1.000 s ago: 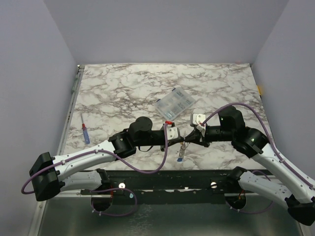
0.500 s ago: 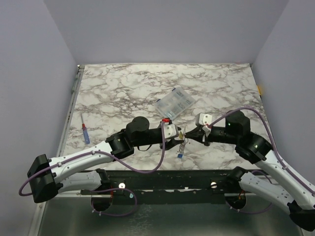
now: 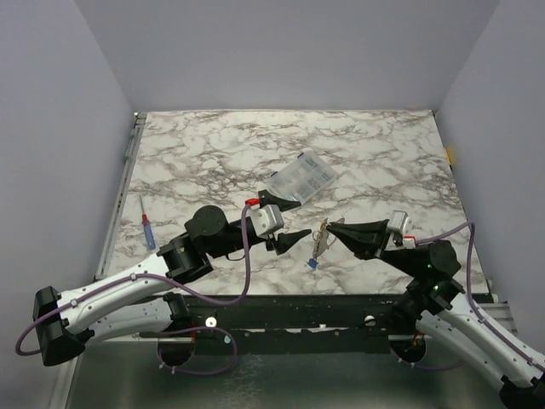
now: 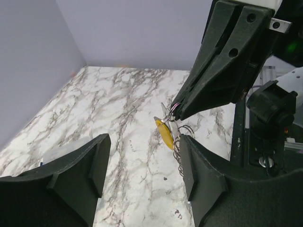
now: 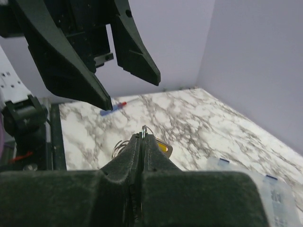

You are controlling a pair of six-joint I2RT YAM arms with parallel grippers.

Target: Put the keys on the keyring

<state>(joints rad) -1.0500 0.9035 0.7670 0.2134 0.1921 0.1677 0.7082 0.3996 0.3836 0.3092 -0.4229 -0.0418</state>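
Note:
My right gripper (image 3: 330, 225) is shut on the keyring (image 3: 320, 240), a thin silvery loop pinched at its very tip (image 5: 143, 128). From that tip a silvery chain (image 4: 179, 152) hangs down. The yellow key (image 4: 164, 133) dangles just under the tip and also shows in the right wrist view (image 5: 164, 147). A blue key (image 3: 312, 264) sits at the chain's lower end, well above the table. My left gripper (image 3: 292, 221) stands open just left of the ring. Its fingers (image 4: 97, 161) are wide apart with nothing between them, and the right-hand one is close beside the chain.
A clear plastic compartment box (image 3: 303, 177) lies on the marble table (image 3: 213, 153) behind the grippers. A blue-handled, red-tipped screwdriver (image 3: 147, 230) lies near the table's left edge. Walls close in on the left, right and back.
My left gripper has opened and drawn back to the left, away from the ring. The right arm has risen and turned its gripper, still pinching the keyring.

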